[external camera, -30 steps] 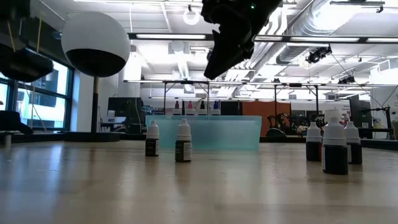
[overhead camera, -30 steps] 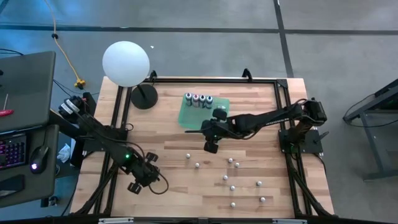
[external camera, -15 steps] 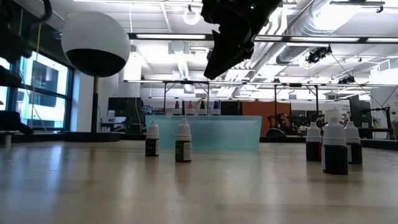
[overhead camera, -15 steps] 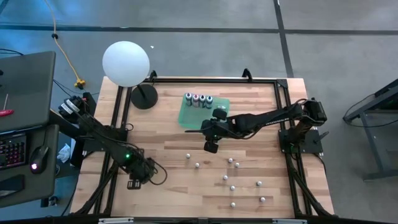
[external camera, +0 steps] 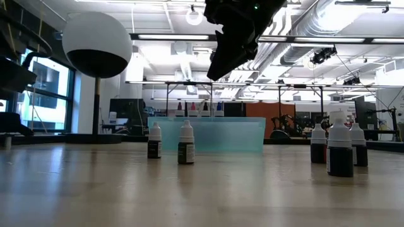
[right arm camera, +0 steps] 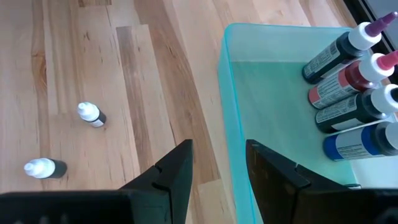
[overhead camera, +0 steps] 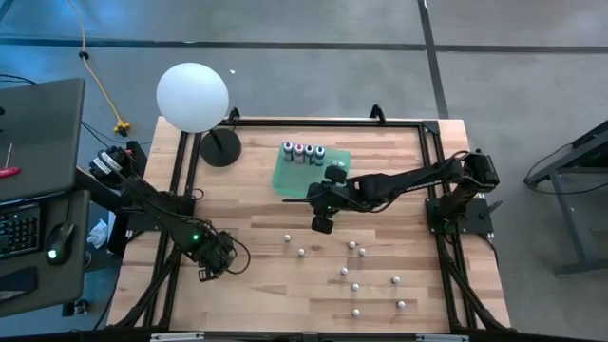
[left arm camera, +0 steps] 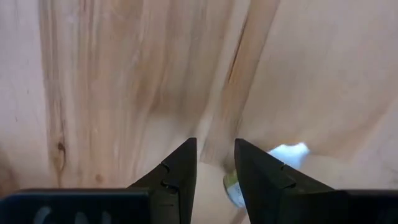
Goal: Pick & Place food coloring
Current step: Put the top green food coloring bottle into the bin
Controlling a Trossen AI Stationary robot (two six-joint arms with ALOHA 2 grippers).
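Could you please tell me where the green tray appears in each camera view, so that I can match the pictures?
High view: green tray at the table's far middle, beside the right gripper.
Low view: pale box behind the small bottles.
Left wrist view: not in it.
Right wrist view: fills the right side.
Shared landmark: the four large bottles inside it.

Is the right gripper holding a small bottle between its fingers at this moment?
No, the right gripper has only bare wood and the edge of the green tray showing in the gap between its fingers.

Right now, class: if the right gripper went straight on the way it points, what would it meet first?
Probably the green tray's near edge or the bare table beside it; the right gripper carries nothing, and depth is unclear.
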